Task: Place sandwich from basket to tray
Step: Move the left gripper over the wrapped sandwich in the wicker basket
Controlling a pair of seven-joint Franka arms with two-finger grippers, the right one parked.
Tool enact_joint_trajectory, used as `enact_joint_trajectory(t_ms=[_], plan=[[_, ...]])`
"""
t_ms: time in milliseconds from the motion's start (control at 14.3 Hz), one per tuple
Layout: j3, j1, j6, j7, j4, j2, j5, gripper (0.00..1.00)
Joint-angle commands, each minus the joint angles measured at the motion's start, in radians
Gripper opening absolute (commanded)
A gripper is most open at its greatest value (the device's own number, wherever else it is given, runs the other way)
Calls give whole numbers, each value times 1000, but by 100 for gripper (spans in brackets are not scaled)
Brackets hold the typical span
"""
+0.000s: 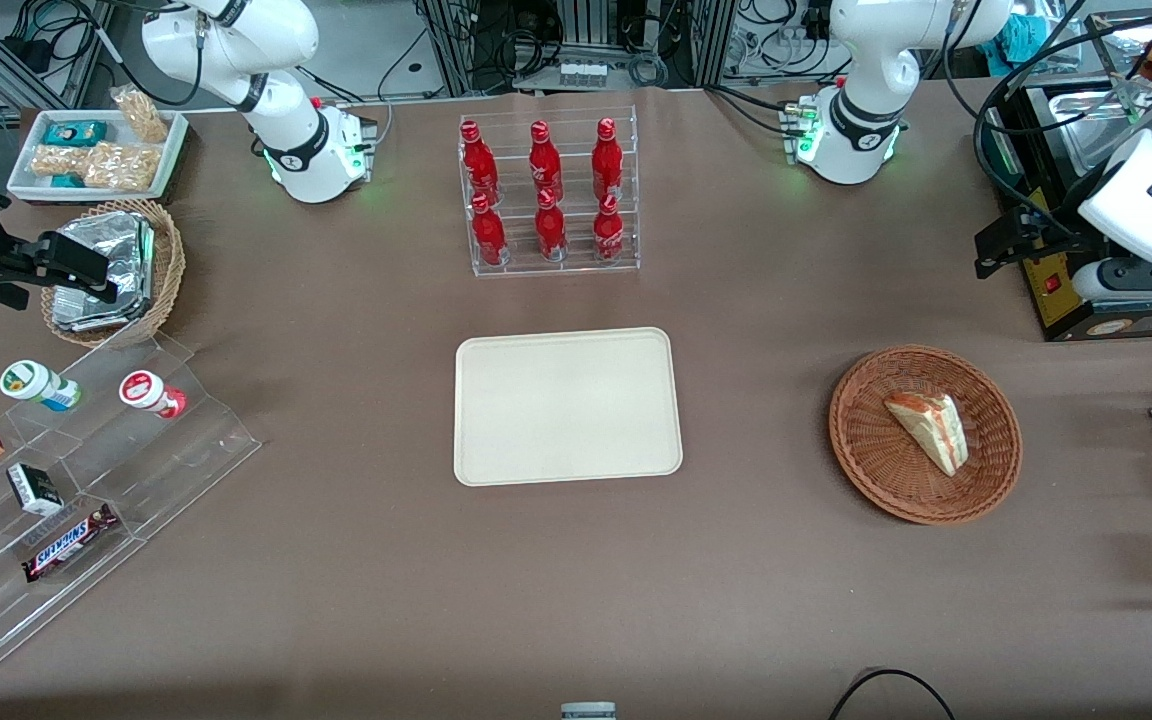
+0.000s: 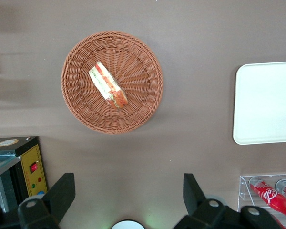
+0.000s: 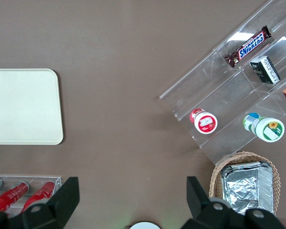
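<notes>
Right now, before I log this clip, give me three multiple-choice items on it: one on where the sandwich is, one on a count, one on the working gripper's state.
1. Where does the sandwich lie?
A. in the basket
B. on the tray
C. on the bare table

2. How many red bottles stand in the clear rack?
A. four
B. six
C. eight

3. How is the gripper?
A. shut on the sandwich
B. open and empty, held above the table clear of the basket
C. shut on the basket's rim

Key: 1 A, the wedge rests on the wicker and the tray is bare. 2 B, two rows of three show from the front. 3 B, the wrist view shows the fingers wide apart with nothing between them.
</notes>
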Motion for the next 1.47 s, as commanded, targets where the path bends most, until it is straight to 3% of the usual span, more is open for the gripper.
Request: enact_joint_trajectory(t_ms=[0, 280, 840, 1120, 1400], plan=[[9, -8, -48, -11, 28, 27, 2, 100], [9, -8, -50, -55, -17, 137, 51, 100], [75, 2, 486, -73, -415, 169, 54, 100], [83, 2, 739, -312, -543, 196, 54, 100], [84, 5, 804, -567, -546, 244, 53, 100]])
